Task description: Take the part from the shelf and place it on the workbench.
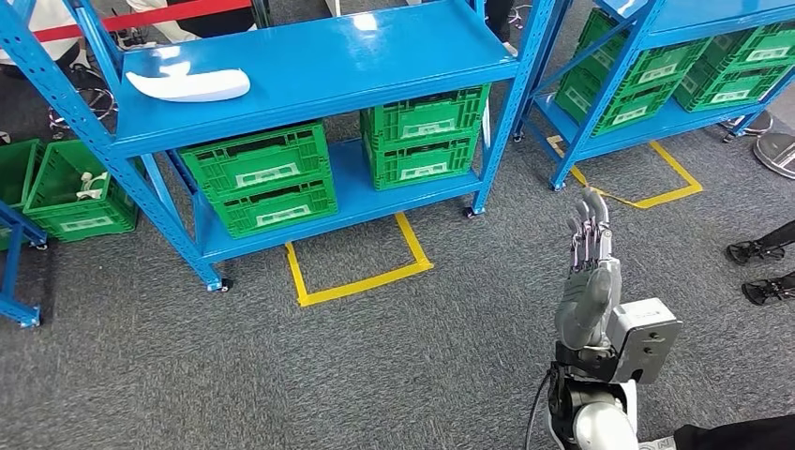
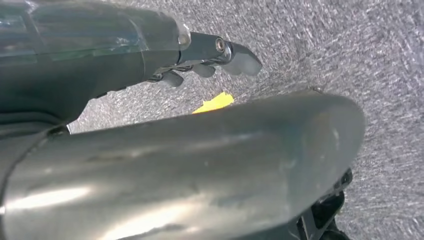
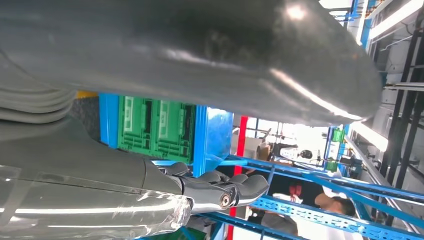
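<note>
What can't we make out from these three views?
- Workbench: outside all three views.
- White part on the blue shelf: head view, too small to tell its exact shape.
- Left hand: left wrist view, its thick thumb covers much of the picture; fingers look empty over carpet.
- Green crates: head view, contents hidden under the shelf top.
- Right hand: raised, holding nothing; well short of the shelf.

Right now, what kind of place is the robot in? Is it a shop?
Probably a warehouse or factory storeroom, not a shop. Blue metal shelves hold green plastic crates, yellow tape marks squares on the grey carpet floor, and a white part lies on the top shelf.
</note>
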